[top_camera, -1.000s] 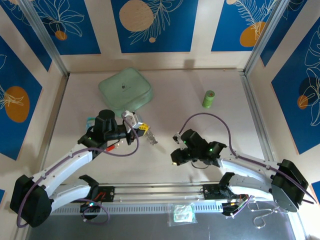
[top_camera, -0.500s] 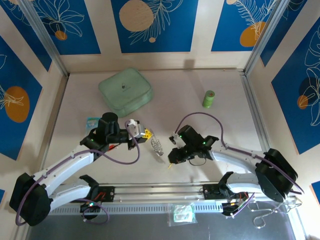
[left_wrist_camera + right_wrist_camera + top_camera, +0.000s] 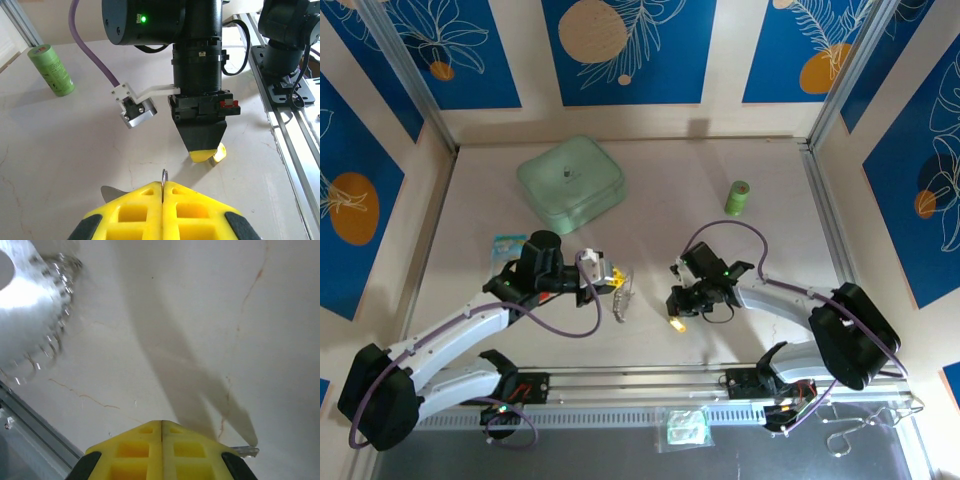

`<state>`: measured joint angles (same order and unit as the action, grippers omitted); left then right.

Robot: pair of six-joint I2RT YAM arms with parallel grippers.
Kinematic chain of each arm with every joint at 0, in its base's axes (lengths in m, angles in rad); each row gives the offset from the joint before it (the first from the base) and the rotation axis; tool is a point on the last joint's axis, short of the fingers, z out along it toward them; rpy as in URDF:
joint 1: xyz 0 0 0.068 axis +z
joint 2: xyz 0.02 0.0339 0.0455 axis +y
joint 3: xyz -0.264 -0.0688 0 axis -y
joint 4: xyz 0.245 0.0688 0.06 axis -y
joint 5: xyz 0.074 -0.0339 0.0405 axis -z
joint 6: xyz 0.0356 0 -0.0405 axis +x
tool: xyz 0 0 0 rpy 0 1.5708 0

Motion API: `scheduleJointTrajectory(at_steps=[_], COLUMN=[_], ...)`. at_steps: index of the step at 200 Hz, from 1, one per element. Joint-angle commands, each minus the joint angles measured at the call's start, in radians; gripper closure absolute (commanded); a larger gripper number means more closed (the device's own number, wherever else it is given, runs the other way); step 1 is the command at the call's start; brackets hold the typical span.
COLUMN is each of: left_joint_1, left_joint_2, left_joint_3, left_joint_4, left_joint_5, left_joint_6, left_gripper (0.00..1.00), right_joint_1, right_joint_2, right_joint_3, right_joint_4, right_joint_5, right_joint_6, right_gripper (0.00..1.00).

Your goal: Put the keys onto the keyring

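Left gripper (image 3: 611, 272): fingers pressed together, with a thin wire of the keyring (image 3: 164, 176) pinched edge-up between the tips. The beaded chain hangs below the fingers, and I cannot tell whether it touches the table (image 3: 650, 180). My read is that the ring is held up like this so its edge faces the other arm for threading.

Right gripper (image 3: 202, 154): fingers closed and pointing down, straight ahead of the left tips and near them. The yellow key (image 3: 218, 152) appears as a small lump just behind its tip. I cannot tell whether it is clamped or lying on the table. A metal sliver (image 3: 247, 451) pokes out just beside the closed tips, possibly the blade.

Room: there is bare table between the two sets of tips. The green roll (image 3: 50, 70) stands ahead and to the left of the left fingers, well apart. The metal rail (image 3: 285, 125) runs ahead and to the right, by the right arm's base. Sideways slack looks tighter on the rail side, so a straight approach across the gap seems safest.
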<state>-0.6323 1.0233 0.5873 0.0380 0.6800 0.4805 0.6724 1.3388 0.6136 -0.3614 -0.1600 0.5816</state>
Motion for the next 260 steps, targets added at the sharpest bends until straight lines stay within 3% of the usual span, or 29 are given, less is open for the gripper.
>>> scheduleJointTrajectory(at_steps=[1, 81, 152, 191, 226, 260], left_joint_1=[-0.015, -0.025, -0.029, -0.031, -0.033, -0.033], left_joint_2=[0.001, 0.034, 0.038, 0.042, 0.046, 0.043], left_joint_3=[-0.015, -0.028, -0.030, -0.032, -0.033, -0.034], left_joint_4=[0.032, 0.068, 0.058, 0.062, 0.065, 0.063], left_joint_5=[0.019, 0.019, 0.013, 0.013, 0.010, 0.010], left_joint_6=[0.012, 0.000, 0.010, 0.004, 0.004, 0.003], left_gripper=[1.00, 1.00, 1.00, 1.00, 1.00, 1.00], right_joint_1=[-0.013, 0.008, 0.031, 0.087, 0.150, 0.205], right_joint_2=[0.009, 0.084, 0.061, -0.061, -0.145, -0.118], right_joint_3=[0.014, 0.052, 0.065, 0.078, 0.091, 0.081], right_joint_4=[-0.030, -0.045, -0.101, -0.168, -0.284, -0.318], right_joint_5=[0.001, 0.036, 0.083, 0.194, 0.332, 0.336], right_joint_6=[0.017, 0.017, 0.024, 0.035, 0.047, 0.116], right_gripper=[0.97, 0.94, 0.76, 0.63, 0.62, 0.63])
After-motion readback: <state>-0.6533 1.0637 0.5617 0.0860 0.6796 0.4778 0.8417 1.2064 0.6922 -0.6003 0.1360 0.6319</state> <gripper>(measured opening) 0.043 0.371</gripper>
